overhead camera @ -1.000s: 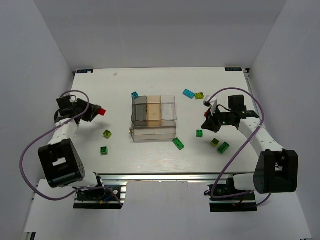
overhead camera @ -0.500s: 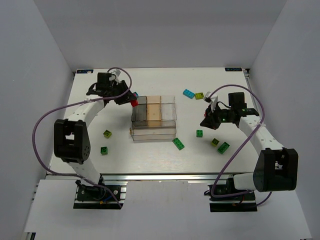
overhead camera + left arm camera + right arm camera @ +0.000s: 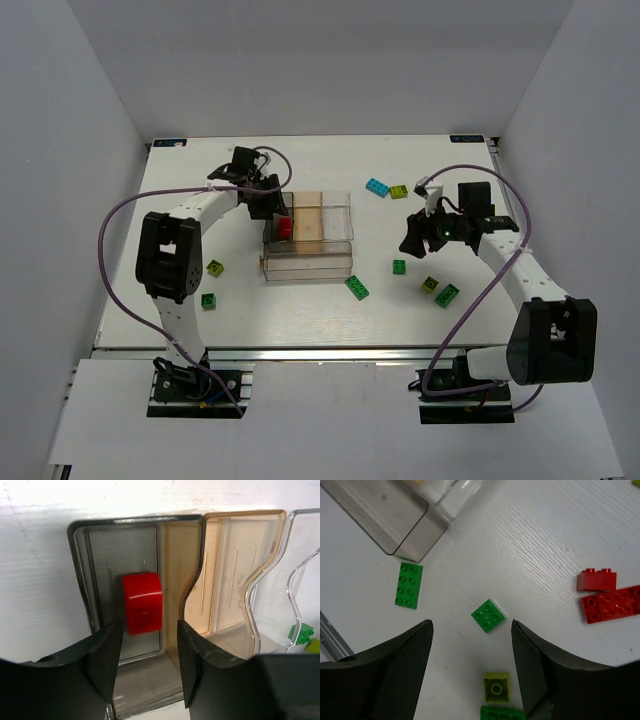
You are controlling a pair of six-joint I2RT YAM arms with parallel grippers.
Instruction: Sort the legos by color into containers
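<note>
Red brick [image 3: 142,602] in the smoky grey compartment [image 3: 100,555] of the clear divided plastic box [image 3: 340,262].
Your left gripper [image 3: 147,645] is spread, empty; its fingers [image 3: 105,655] leave the compartment's near end in view. Your right gripper [image 3: 471,625], wide open and empty, hangs over a small green square brick [image 3: 488,615]; a flat red brick [image 3: 612,605] is cut off at frame edge.

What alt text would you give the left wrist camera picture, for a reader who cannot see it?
A red lego is in the smoky grey compartment of a clear container, seen from above between the open jaws of the left gripper. A tan compartment lies to its right, and the container stands on a white table.
</note>
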